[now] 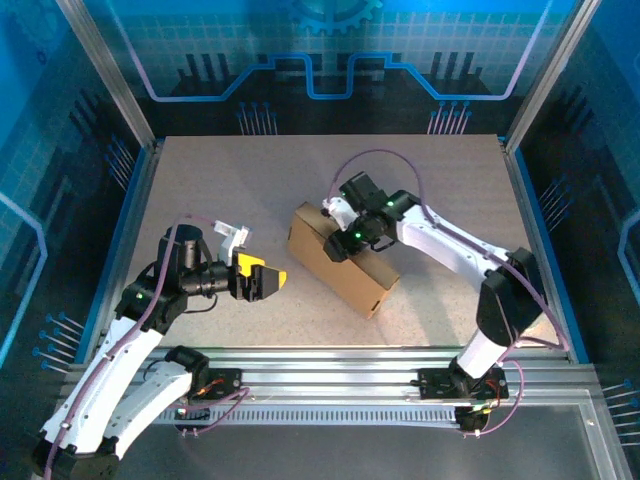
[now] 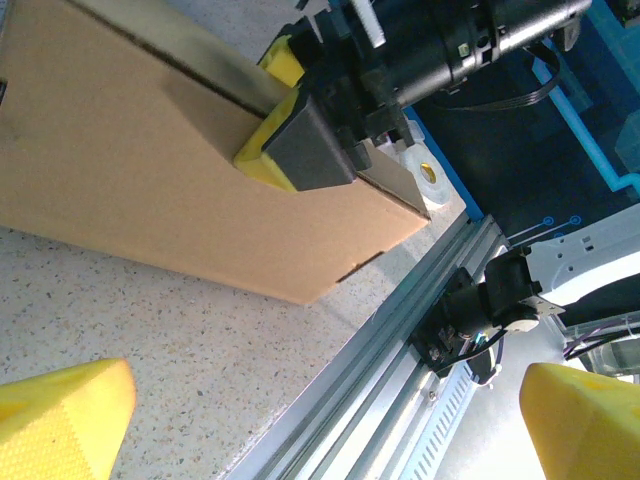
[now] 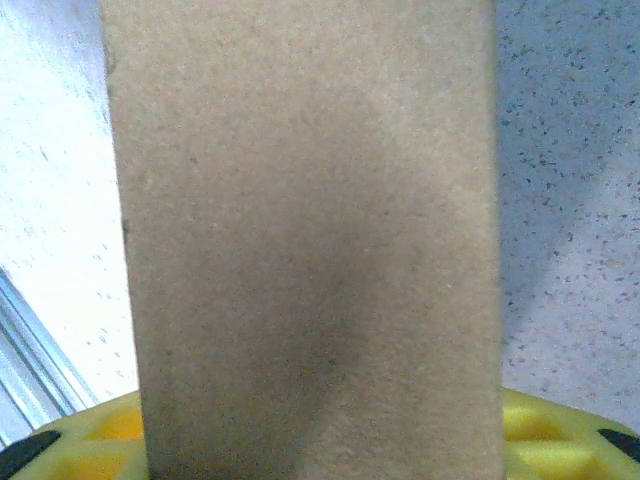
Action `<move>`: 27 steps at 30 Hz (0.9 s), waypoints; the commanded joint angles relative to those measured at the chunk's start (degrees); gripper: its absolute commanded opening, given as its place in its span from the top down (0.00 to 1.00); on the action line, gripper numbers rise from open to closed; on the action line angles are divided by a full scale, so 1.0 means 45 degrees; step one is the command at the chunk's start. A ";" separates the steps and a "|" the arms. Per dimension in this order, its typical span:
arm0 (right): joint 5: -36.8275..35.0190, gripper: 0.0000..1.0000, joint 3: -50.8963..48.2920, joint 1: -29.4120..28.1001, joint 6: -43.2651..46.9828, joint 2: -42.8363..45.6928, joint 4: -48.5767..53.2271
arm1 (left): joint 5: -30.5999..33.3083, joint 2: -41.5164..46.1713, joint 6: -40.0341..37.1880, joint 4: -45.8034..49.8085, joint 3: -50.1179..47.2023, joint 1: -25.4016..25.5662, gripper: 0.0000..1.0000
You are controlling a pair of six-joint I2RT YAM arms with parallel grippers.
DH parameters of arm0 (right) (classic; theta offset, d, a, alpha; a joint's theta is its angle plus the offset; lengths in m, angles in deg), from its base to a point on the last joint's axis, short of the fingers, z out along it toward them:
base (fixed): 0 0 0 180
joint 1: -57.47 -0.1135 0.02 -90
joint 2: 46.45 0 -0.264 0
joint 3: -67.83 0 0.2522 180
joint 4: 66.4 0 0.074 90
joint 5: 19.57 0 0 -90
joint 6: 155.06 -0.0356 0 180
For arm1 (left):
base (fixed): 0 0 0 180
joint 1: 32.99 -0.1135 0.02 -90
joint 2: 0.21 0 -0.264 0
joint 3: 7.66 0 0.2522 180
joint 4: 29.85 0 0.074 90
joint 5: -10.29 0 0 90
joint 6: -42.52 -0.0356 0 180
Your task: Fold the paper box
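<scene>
While the box (image 1: 365,278) is sitting near the middle of the tabletop (image 1: 250,180), we are straddling its upper edge with the right pincer (image 1: 345,240), jaws on either side; we cannot tell whether it is gripping. We are holding the left pincer (image 1: 271,280) wide, apart from the box.

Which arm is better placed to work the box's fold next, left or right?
Right, probably. The right gripper straddles the paper box, with a finger on each side. The left gripper hangs open beside the box, not touching it.
</scene>
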 commanded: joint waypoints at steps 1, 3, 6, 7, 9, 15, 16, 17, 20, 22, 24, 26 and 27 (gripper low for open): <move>0.1135 0.52 -0.1009 0.0214 -0.2862 0.0820 -0.2172 | -0.0200 -0.0094 -0.0272 0.0051 0.0000 -0.0054 0.00; 0.1394 0.52 -0.1719 0.0384 -0.3975 0.1235 -0.3129 | -0.0195 -0.0123 -0.0274 0.0051 0.0002 -0.0056 0.01; 0.1954 0.52 -0.2765 0.0701 -0.5669 0.1719 -0.4872 | -0.0234 -0.0143 -0.0254 0.0051 -0.0001 -0.0059 0.01; 0.2057 0.52 -0.2983 0.0790 -0.6084 0.1800 -0.5384 | -0.0244 -0.0129 -0.0249 0.0049 0.0005 -0.0054 0.01; 0.2018 0.52 -0.3247 0.0827 -0.6628 0.1912 -0.5977 | -0.0273 -0.0114 -0.0236 0.0042 -0.0011 -0.0054 0.00; 0.1631 0.52 -0.4173 0.1157 -0.8467 0.1999 -0.7687 | -0.0429 -0.0181 -0.0213 -0.0037 -0.0032 -0.0059 0.01; 0.1573 0.52 -0.4412 0.1215 -0.8782 0.1987 -0.8092 | -0.0453 -0.0202 -0.0203 -0.0047 -0.0027 -0.0061 0.01; 0.1580 0.52 -0.4645 0.1281 -0.9069 0.1985 -0.8552 | -0.0448 -0.0221 -0.0186 -0.0060 -0.0030 -0.0054 0.01; 0.1786 0.52 -0.5248 0.1440 -0.9709 0.1853 -0.9714 | -0.0507 -0.0237 -0.0100 -0.0175 -0.0042 -0.0054 0.01; 0.1880 0.52 -0.5457 0.1540 -1.0037 0.1649 -1.0133 | -0.0469 -0.0217 -0.0098 -0.0164 -0.0070 -0.0054 0.01; 0.2032 0.52 -0.5596 0.1623 -1.0299 0.1434 -1.0461 | -0.0412 -0.0222 -0.0117 -0.0113 -0.0057 -0.0054 0.01; 0.2049 0.52 -0.5758 0.1739 -1.0652 0.1267 -1.0659 | -0.0317 -0.0168 -0.0131 -0.0087 -0.0035 -0.0054 0.00; 0.2131 0.52 -0.5830 0.1797 -1.0795 0.1168 -1.0775 | -0.0293 -0.0145 -0.0120 -0.0101 -0.0042 -0.0054 0.00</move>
